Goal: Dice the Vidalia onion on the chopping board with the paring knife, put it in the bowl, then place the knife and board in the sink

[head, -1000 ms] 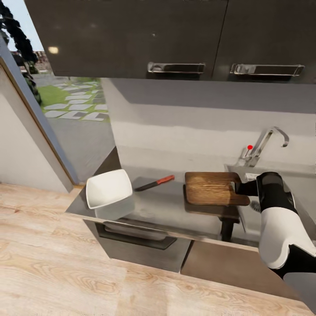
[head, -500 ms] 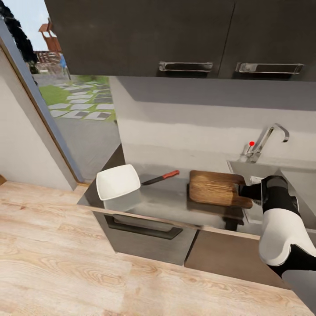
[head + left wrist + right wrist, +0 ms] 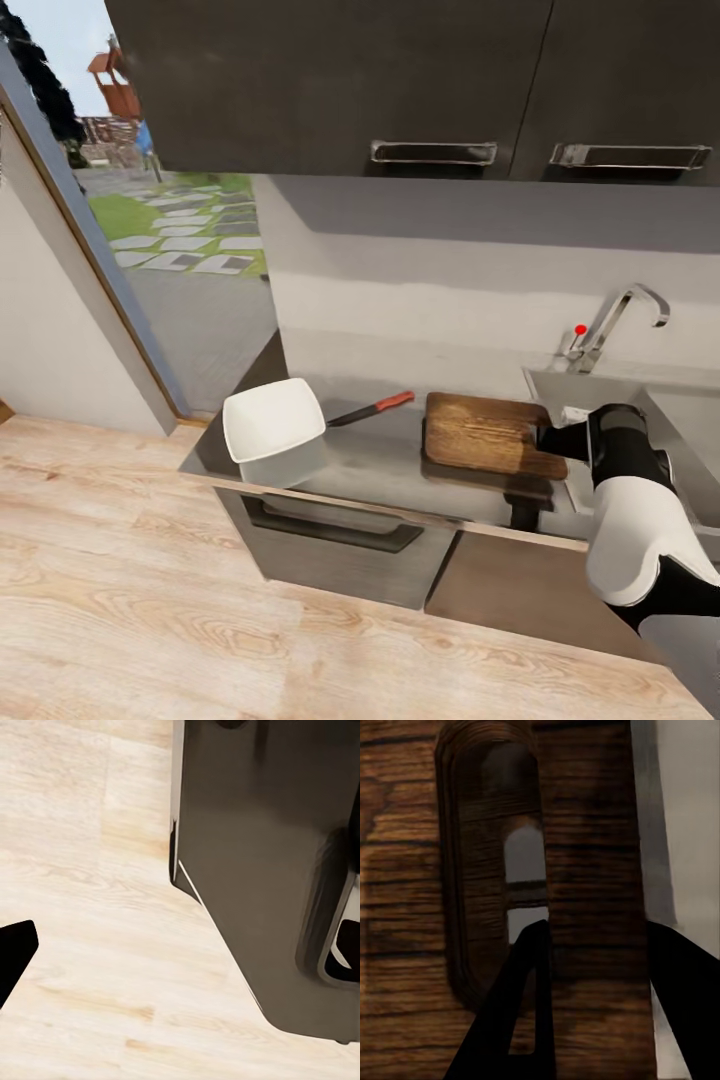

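Head view: high, angled forward and down over the countertop (image 3: 390, 470) from some distance. Right wrist view: very close to the chopping board (image 3: 585, 832), the 1 object shared with the head view (image 3: 485, 432). Left wrist view: faces down at the wooden floor (image 3: 82, 907).

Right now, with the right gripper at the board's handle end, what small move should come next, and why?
Probably lower the chopping board flat onto the countertop, slightly left, away from the sink. The right gripper has a finger on each side of the bar beside the handle slot, and the board seems raised off the countertop, shadow beneath.
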You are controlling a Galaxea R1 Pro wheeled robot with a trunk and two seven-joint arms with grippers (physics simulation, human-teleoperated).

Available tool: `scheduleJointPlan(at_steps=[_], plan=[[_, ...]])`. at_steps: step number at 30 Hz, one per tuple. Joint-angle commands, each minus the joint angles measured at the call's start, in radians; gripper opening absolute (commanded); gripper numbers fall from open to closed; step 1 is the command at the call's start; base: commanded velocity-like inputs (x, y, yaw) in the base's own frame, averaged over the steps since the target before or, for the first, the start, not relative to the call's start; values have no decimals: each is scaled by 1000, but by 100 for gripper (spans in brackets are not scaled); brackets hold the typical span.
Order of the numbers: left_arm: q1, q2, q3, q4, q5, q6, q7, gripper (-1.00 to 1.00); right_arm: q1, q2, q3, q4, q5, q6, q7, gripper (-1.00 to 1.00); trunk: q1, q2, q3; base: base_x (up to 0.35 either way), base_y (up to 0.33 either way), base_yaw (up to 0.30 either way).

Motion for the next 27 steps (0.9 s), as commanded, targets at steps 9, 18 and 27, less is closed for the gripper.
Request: scheduleJointPlan(at_steps=[9,18,27], plan=[[0,6,-6,-1,10,-3,1,100,-1,7,-3,23,10,-3,11,-100,1,-2,-2,0,29,0],[0,7,-6,-1,10,-3,1,100,-1,31,-4,24,11,-5,11,-100,1,-2,-2,0,1,0],[0,9,-6,-1,10,-4,1,100,-1,32,-5,24,11,-5,11,-100,1,-2,-2,0,0,0]])
